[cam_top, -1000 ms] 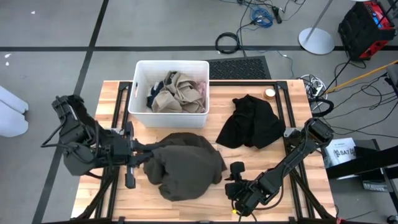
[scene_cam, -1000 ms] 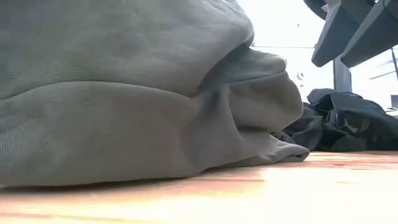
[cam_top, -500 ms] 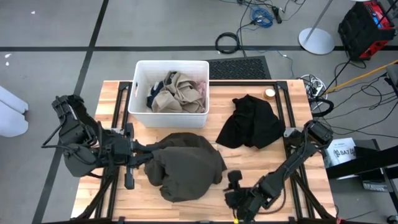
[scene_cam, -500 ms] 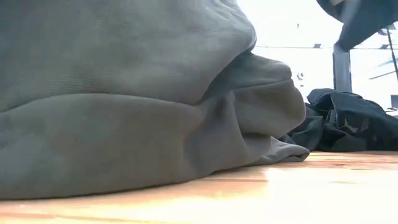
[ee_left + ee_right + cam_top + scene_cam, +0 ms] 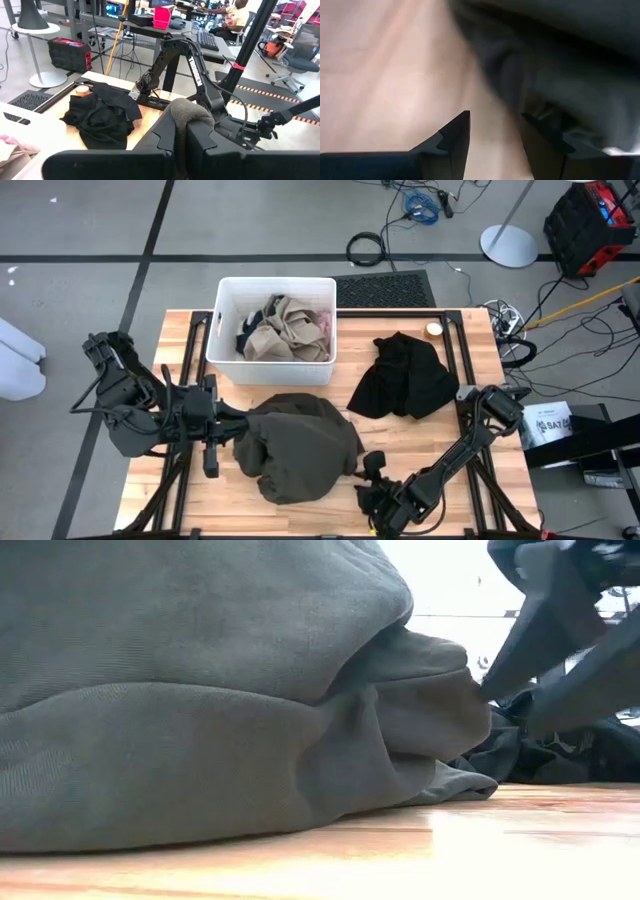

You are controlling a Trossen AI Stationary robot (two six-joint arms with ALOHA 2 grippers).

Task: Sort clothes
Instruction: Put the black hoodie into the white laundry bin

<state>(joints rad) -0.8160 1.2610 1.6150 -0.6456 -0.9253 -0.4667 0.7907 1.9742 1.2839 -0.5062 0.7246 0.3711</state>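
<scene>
The dark olive green garment [image 5: 298, 445] lies bunched on the table's near middle and fills the low view [image 5: 200, 690]. My left gripper [image 5: 238, 432] is shut on its left side. My right gripper [image 5: 366, 476] is open and low at the garment's near right edge [image 5: 555, 85], fingers pointing at it; whether it touches the cloth cannot be told. The black garment [image 5: 405, 375] lies crumpled at the far right, also in the left wrist view [image 5: 100, 117]. Tan, navy and pink clothes [image 5: 280, 328] lie in the white bin [image 5: 222, 320]. My left gripper pinches a raised fold of the olive garment [image 5: 192, 114] between its two fingers, at the garment's left side. The fingers come level from the table's left. The fold stands up between the fingertips; the rest of the garment lies on the table.
The white bin stands at the far middle of the table. A small round thing [image 5: 433, 330] sits at the far right corner. Bare wood [image 5: 180, 340] shows at the far left and along the near edge [image 5: 450, 850]. A person sits at a desk far behind [image 5: 235, 15].
My right gripper has moved toward the table's left and a little toward the near edge, closing in on the olive garment's right edge; its arm now shows in the low view.
</scene>
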